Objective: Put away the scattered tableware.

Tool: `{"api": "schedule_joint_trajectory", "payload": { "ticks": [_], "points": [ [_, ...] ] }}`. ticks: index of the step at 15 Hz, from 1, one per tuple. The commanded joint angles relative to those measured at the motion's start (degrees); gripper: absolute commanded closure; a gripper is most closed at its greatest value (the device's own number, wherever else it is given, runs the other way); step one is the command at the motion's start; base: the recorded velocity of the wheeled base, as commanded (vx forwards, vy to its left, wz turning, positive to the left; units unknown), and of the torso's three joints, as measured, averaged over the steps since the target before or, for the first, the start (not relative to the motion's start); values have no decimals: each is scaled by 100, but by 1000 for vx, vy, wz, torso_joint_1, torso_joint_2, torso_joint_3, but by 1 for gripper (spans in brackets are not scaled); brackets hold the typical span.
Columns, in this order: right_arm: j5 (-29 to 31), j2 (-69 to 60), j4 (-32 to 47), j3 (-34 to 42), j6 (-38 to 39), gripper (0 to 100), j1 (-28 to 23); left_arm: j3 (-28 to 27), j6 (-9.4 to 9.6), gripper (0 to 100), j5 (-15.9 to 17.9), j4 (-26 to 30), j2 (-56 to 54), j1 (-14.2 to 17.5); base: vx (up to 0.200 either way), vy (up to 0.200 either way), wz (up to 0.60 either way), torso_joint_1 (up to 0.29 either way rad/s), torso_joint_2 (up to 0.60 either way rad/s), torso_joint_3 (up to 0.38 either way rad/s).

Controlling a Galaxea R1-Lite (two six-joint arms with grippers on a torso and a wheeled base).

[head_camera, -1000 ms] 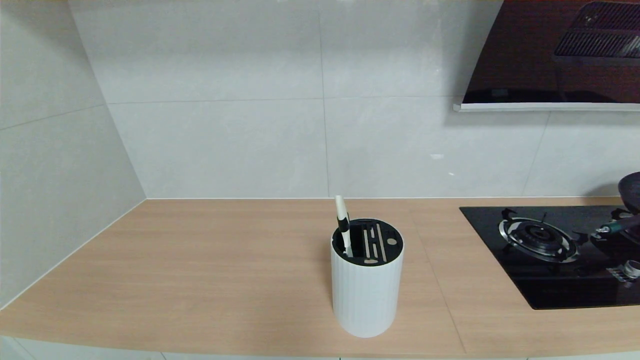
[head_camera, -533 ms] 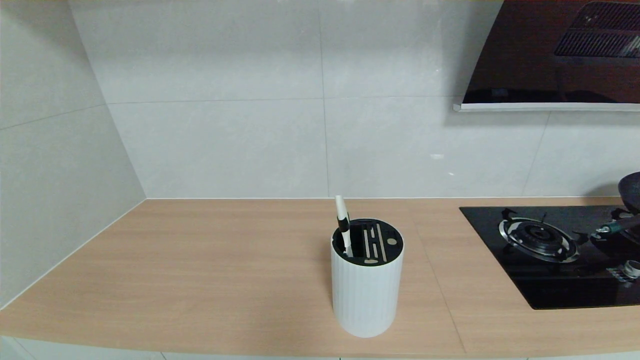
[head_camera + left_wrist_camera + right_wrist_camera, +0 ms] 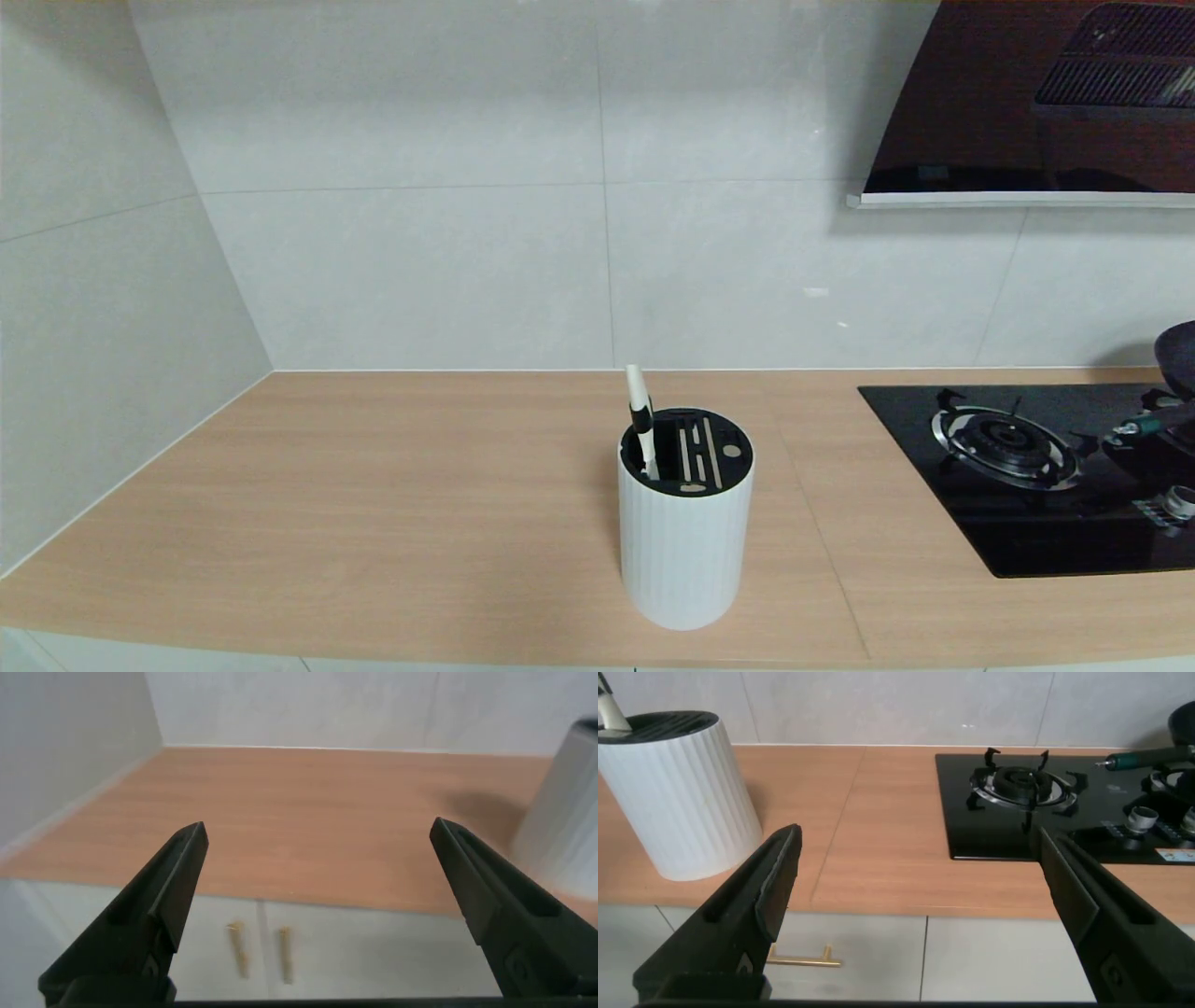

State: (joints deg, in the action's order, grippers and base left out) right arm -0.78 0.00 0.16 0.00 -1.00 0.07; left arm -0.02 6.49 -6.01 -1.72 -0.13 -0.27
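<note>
White ribbed holder (image 3: 686, 532) with a black slotted top stands upright on the counter (image 3: 420, 485), near the front edge and left of the gas hob (image 3: 1018, 485). One utensil (image 3: 639, 403), white handle with a black band, sticks up from the holder's left opening. Left end effector (image 3: 318, 833): jaws wide apart, empty, touching nothing. Right end effector (image 3: 917, 835): same.
</note>
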Motion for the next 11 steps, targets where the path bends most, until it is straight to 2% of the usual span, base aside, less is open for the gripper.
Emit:
{"api": "schedule_joint_trajectory", "payload": {
  "ticks": [1,3,4,5,6,11],
  "points": [
    [16,9,19,0,-23,0,1,-15,318,0,135,14,13,9,0,0,0,0,0,0],
    [60,0,11,0,-6,0,-7,-15,169,0,197,40,13,0,0,0,0,0,0,0],
    [60,9,11,0,3,0,-7,-24,-33,0,223,84,13,0,0,0,0,0,0,0],
    [52,9,11,0,3,0,-7,-33,-482,0,258,93,13,0,0,0,0,0,0,0],
    [52,0,11,0,12,0,-7,-6,-657,0,504,172,13,-8,0,0,0,0,0,0],
    [52,9,11,0,56,0,-7,2,-587,0,557,172,13,-8,0,0,0,0,0,0]
  ]
}}
